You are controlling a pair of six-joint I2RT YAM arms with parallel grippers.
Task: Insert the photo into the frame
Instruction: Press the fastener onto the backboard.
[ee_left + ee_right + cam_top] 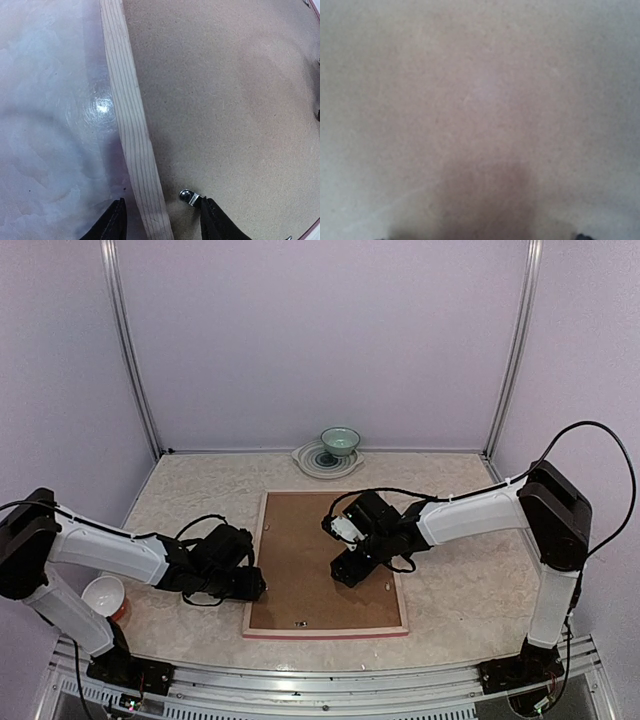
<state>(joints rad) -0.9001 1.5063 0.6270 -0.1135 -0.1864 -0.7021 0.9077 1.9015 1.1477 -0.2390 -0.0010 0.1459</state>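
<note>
Ok, top view: frame lies face down mid-table, brown back up. A pink edge shows along the near side, and the brown backing sits inside it. L gripper is down at the frame's left rail, toward the near end. R gripper is low over the backing, right of centre. Green bowl on a plate at the far edge. White bowl w/ red outside sits by the L arm, well apart from the frame.

L wrist: wood rail runs up btw the two fingers. Jaws are apart and straddle the rail w/ a gap each side, so not clamped on it. Small metal clip on the backing is just beside the right-hand finger; contact unclear. Table is left of the rail.

R wrist: blurry, v. close, backing fills the view. A dark tip barely shows at the bottom right edge, far off centre. Jaws are wide, nothing held.
</note>
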